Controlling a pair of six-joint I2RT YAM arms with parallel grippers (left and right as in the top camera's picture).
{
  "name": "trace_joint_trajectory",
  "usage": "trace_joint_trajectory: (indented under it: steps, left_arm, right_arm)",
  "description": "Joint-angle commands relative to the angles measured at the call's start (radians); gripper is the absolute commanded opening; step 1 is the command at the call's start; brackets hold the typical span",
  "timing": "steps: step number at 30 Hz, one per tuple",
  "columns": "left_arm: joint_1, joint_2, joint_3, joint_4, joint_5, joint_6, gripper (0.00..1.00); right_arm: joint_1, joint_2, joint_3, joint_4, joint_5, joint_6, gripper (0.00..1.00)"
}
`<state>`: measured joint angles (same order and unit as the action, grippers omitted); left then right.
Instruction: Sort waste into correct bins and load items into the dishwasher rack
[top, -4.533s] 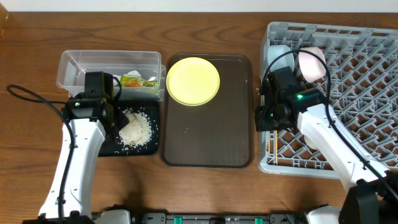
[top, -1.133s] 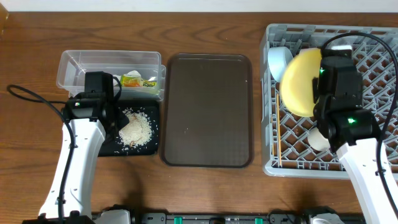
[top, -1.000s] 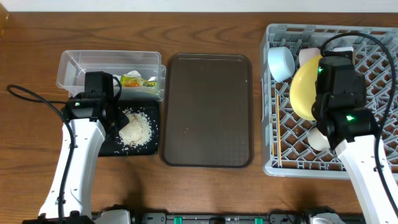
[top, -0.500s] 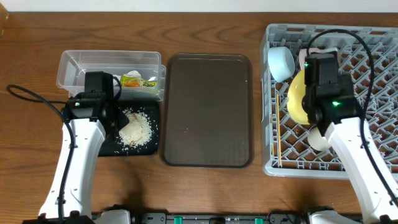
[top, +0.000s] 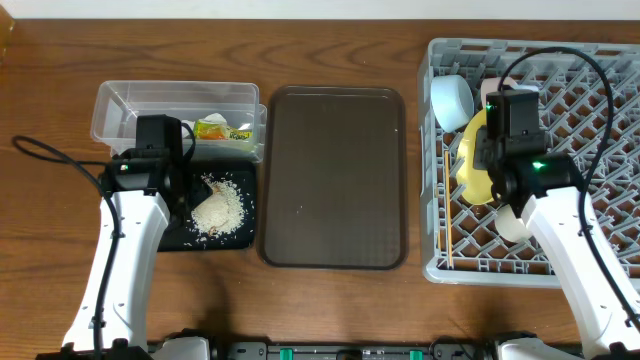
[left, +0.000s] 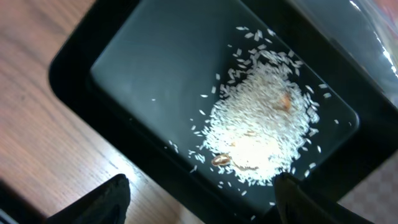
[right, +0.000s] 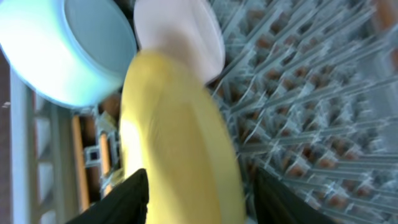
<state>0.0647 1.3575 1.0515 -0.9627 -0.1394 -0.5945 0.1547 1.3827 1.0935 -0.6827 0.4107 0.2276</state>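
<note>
The yellow plate (top: 470, 165) stands on edge among the pegs of the grey dishwasher rack (top: 590, 120). My right gripper (top: 487, 150) is just above it. In the right wrist view my right gripper (right: 196, 199) is open, its fingers wide on either side of the plate (right: 180, 137). A light blue bowl (top: 452, 100), a white bowl (top: 512, 222) and wooden chopsticks (top: 443, 215) also sit in the rack. My left gripper (left: 202, 205) is open and empty over the near edge of the black tray (left: 155, 62). That tray holds a heap of rice scraps (left: 261, 130).
A clear tub (top: 130, 105) behind the black tray holds the green-and-orange wrapper (top: 222, 130). A dark brown serving tray (top: 333, 180) lies bare between the bins and the rack. A pale round vessel (right: 180, 37) sits behind the plate.
The right gripper brought the yellow plate down into the rack, set it on edge and opened its jaws. The left jaws widened; the left arm stayed in place.
</note>
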Motion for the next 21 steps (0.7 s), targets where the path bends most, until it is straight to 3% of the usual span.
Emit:
trace_joint_trajectory:
  steps: [1,5,12,21]
  left_arm:
    - [0.001,-0.013,0.009,0.011,0.056,0.102,0.77]
    - [-0.013,-0.013,0.009,-0.009,0.063,0.168,0.77]
    - [-0.038,-0.055,-0.01,-0.066,0.244,0.309,0.69]
    - [-0.043,-0.416,-0.177,-0.024,0.229,0.313,0.68]
  right_arm:
    - [-0.049,-0.021,0.005,-0.04,-0.151,0.185,0.58]
    - [-0.114,-0.058,0.005,-0.082,-0.306,0.183,0.64]
    - [-0.14,-0.144,0.004,-0.21,-0.307,0.147,0.68]
    - [-0.14,-0.432,-0.183,-0.183,-0.378,0.119,0.73]
